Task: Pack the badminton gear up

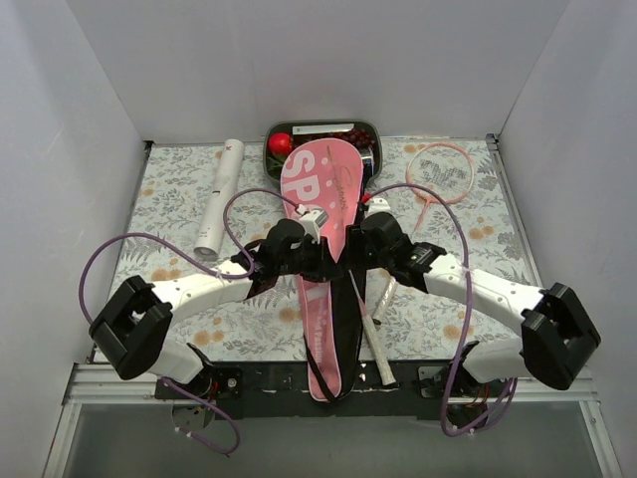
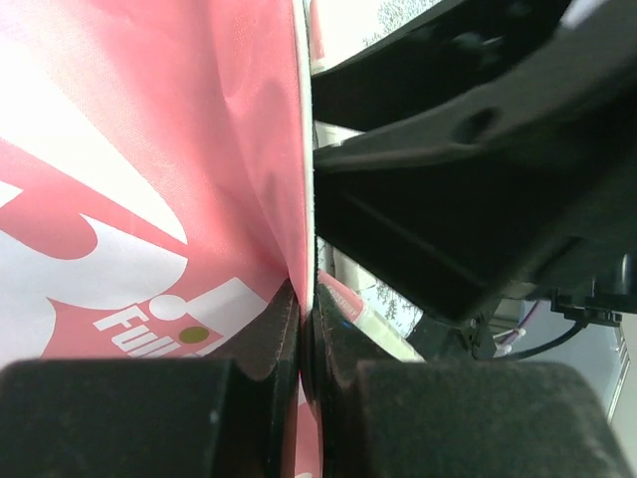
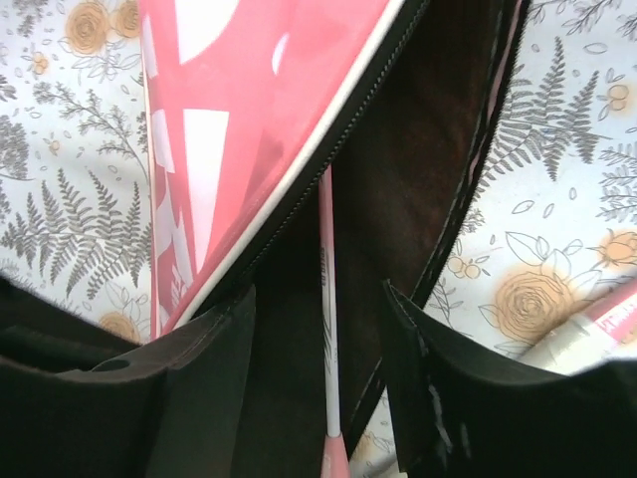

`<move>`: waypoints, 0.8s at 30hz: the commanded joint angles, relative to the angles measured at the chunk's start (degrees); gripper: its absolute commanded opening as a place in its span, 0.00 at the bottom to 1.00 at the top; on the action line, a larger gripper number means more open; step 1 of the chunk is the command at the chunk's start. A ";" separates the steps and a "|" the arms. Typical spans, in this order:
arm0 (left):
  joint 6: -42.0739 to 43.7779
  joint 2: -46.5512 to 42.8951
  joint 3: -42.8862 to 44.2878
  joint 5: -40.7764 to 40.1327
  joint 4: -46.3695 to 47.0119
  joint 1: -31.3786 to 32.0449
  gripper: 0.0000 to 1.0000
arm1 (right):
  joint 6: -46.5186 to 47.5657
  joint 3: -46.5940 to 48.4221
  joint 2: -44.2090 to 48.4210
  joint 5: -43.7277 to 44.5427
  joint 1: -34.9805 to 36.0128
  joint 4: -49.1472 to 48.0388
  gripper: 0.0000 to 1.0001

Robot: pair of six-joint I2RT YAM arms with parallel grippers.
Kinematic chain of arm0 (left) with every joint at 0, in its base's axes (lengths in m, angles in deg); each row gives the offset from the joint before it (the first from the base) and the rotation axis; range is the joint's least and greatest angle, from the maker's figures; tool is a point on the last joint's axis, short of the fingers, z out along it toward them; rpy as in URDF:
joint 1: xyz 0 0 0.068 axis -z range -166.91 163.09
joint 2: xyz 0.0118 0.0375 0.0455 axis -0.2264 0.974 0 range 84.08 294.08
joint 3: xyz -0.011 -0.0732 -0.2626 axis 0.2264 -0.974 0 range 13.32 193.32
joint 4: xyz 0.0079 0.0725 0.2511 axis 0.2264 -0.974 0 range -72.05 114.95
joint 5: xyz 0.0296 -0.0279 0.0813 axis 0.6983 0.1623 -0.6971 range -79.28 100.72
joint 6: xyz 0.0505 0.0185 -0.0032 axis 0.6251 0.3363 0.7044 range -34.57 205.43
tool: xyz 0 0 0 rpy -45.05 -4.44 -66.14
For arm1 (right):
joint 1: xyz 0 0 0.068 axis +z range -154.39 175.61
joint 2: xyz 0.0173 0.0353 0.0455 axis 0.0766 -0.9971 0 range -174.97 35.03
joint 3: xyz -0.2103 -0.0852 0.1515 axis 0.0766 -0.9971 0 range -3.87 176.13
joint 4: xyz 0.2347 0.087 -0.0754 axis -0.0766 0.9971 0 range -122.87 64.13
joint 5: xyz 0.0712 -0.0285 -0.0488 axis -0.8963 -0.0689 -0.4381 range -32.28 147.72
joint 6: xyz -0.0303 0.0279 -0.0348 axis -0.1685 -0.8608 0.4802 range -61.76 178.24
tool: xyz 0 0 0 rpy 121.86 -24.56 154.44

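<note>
Racket shaft (image 3: pixel 326 329) apparently inside open bag (image 3: pixel 249 119)

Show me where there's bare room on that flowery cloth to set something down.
Bare cloth lies left of the white tube, up to the table edge, and on the right between the loose racket and the right arm. The middle is crowded: the pink bag, the left arm, a racket handle, and the tray behind.

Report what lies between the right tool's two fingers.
The right wrist view shows a thin pink-and-white racket shaft running through the gap of the open right tool, over the dark inside of the pink bag.
</note>
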 commanded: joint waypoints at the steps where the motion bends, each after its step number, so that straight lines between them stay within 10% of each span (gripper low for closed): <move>1: -0.33 0.44 0.01 6.08 1.15 2.16 0.00 | 1.15 2.27 7.04 -3.54 0.83 1.33 0.61; 24: -0.77 -3.86 0.89 6.16 2.91 2.16 0.00 | -5.52 -22.93 33.93 -23.48 0.74 23.86 0.56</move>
